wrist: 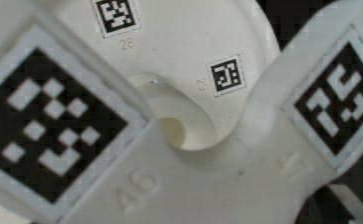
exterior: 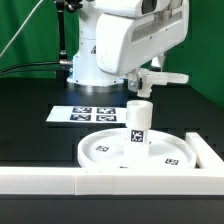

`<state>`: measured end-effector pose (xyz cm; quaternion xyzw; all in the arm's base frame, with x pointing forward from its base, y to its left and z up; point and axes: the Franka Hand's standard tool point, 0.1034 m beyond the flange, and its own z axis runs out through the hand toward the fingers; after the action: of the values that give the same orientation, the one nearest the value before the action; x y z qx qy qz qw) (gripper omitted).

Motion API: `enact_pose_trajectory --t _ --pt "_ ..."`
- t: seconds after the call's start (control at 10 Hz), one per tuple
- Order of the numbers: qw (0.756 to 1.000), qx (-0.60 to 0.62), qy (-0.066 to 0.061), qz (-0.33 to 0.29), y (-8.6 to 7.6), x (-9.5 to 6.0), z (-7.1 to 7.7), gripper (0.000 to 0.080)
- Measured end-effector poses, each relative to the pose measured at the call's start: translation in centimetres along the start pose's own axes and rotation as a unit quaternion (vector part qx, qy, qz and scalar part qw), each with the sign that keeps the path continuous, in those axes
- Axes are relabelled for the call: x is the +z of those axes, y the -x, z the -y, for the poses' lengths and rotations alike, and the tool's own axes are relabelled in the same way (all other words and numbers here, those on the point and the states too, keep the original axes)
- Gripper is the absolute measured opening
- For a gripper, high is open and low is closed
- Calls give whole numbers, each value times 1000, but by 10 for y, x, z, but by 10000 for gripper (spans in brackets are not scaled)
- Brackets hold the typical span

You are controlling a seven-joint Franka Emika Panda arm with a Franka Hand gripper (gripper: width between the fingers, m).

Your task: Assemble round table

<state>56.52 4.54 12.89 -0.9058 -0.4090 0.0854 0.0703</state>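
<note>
In the exterior view the tool [exterior: 146, 88], clenched on the foot [exterior: 164, 77], hung just above the leg [exterior: 137, 122], which stood upright on the disc [exterior: 100, 150] on the counter [exterior: 30, 110]. In the wrist view the foot [wrist: 45, 120] loomed close, with the disc [wrist: 178, 40] behind it.

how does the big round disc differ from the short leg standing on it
The large rimmed round white plastic disc lies flat and wide on the black table. The short white cylindrical leg stands upright on the disc's middle, narrow and taller. The disc's tags face up, while the leg's tag sits on its side wall. Both are white plastic with black-white square tags.
</note>
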Motion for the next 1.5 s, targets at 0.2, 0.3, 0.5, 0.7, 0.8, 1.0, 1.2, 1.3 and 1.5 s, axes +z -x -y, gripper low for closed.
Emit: enact_pose_trajectory --t 0.2,0.3,0.5,0.7,0.8,1.0,1.2,1.3,1.5 --pt "1000 1 -4 2 1 4 1 456" --pt "1000 0 -4 2 1 6 0 456" --pt "1000 2 -8 4 5 12 -3 456" --pt "1000 4 -8 4 8 20 -1 456" --pt "1000 4 -9 5 10 23 1 456" --pt "1000 4 -9 5 9 24 1 456" --pt "1000 3 -7 3 9 28 0 456" --pt "1000 -2 -1 -3 9 29 -3 456" --pt "1000 -2 0 -3 8 28 -2 456"
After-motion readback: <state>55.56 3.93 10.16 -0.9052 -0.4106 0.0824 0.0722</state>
